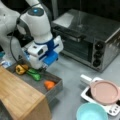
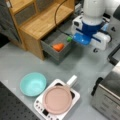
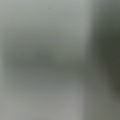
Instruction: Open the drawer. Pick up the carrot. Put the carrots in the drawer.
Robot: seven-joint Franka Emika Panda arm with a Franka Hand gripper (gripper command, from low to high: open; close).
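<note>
The dark-grey drawer [image 1: 57, 87] stands pulled out from the wooden-topped cabinet [image 1: 17, 96] in both front views. The orange carrot [image 1: 49, 84] lies inside it near the front panel, also seen as the carrot [image 2: 58, 46] in the drawer [image 2: 53, 53]. A green vegetable [image 1: 34, 74] and a yellow item [image 1: 20, 69] lie further back in the same drawer. My gripper [image 1: 44, 66] hangs just past the drawer's back end, beside the green vegetable and apart from the carrot. Its fingers are hidden under the white and blue hand. The wrist view shows only a grey blur.
A black-and-silver toaster oven [image 1: 87, 37] stands at a front view's top right. A pink pan [image 1: 103, 92] rests on a white cooker [image 1: 112, 108], with a light teal bowl [image 1: 91, 112] beside it. The teal bowl [image 2: 33, 83] and pan [image 2: 57, 99] lie before the cabinet.
</note>
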